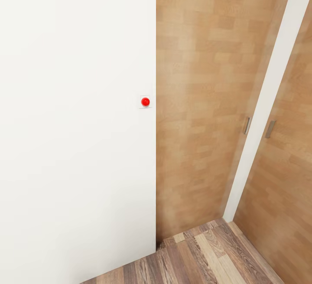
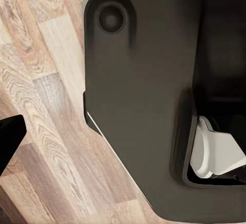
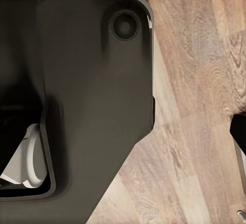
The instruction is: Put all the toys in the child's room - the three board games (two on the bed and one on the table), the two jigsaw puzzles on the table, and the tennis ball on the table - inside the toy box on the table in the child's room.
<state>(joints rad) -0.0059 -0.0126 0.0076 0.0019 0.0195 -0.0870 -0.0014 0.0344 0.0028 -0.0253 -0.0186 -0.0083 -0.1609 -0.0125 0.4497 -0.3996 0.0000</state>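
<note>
Ahead of the robot a white wall [image 1: 78, 145] carrying a small red button [image 1: 145, 101] is seen, with wooden doors [image 1: 199, 102] beside it and plank flooring [image 1: 208, 258] at their foot. Toys, bed and table are not in sight, so their whereabouts cannot be told. Both wrist cameras are pointed down over the dark base [image 2: 148, 90]; neither gripper's opening can be judged. The base should be turned away from this corner, probably with arms kept tucked.

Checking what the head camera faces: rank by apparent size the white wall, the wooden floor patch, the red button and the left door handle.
1. White wall
2. Wooden floor
3. Left door handle and red button: both tiny and look alike in size, so unranked.
</note>
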